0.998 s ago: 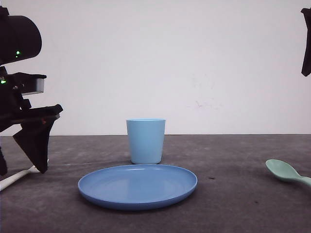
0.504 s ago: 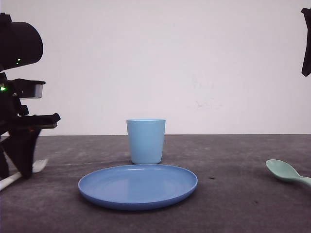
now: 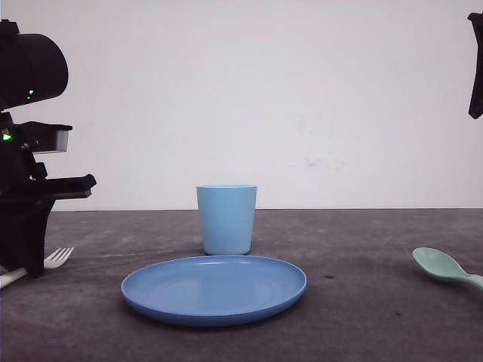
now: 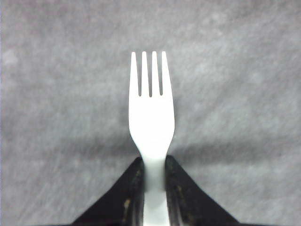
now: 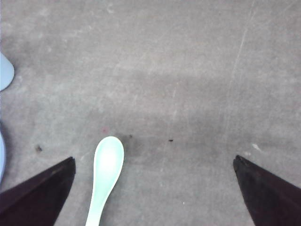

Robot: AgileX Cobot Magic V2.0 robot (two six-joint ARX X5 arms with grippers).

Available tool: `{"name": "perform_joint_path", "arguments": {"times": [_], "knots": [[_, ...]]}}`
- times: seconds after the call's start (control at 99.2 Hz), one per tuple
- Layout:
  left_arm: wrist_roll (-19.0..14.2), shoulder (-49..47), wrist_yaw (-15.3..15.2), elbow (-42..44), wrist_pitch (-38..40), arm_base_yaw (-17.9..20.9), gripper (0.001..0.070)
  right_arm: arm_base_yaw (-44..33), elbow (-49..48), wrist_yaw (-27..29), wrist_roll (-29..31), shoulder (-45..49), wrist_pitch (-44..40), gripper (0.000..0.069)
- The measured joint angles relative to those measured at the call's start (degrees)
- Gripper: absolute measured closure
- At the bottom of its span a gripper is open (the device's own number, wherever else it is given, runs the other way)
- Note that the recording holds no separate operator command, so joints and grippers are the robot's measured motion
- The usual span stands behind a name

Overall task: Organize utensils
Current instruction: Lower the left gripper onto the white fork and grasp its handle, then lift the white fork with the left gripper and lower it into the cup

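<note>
A white wall backs the dark grey bench, which carries one blue plate, one light blue cup, one fork and one spoon. The left gripper clamps the fork's handle at the bench's left edge. The right gripper hangs spread wide above the spoon near the right edge

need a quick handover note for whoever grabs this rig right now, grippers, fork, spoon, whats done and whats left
Left gripper: shut on the fork handle, low at the table's left edge.
Right gripper: open, above the table, holding nothing.
Spoon: lying on the table at far right, untouched.
Plate and cup: centre, nothing on or in them.
Done: fork gripped. Left: placing the fork, then the spoon.
</note>
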Motion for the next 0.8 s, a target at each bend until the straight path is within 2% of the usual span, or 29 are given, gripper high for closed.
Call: {"name": "perform_joint_path", "arguments": {"times": [0.242,0.413,0.575,0.797], "knots": [[-0.04,-7.63,6.10,5.31,7.61,-2.54,0.0667,0.00,0.00,0.02,0.00,0.00,-0.46,0.0012],[-0.07,-10.25,10.40,6.75,19.02,-5.01,0.0667,0.00,0.00,0.00,0.00,0.00,-0.52,0.0012],[-0.07,-9.92,11.10,6.75,32.17,-7.06,0.0667,0.00,0.00,0.00,0.00,0.00,-0.63,0.0012],[0.04,-6.73,11.17,6.75,44.85,-9.16,0.0667,0.00,0.00,0.00,0.00,0.00,-0.70,0.0012]]}}
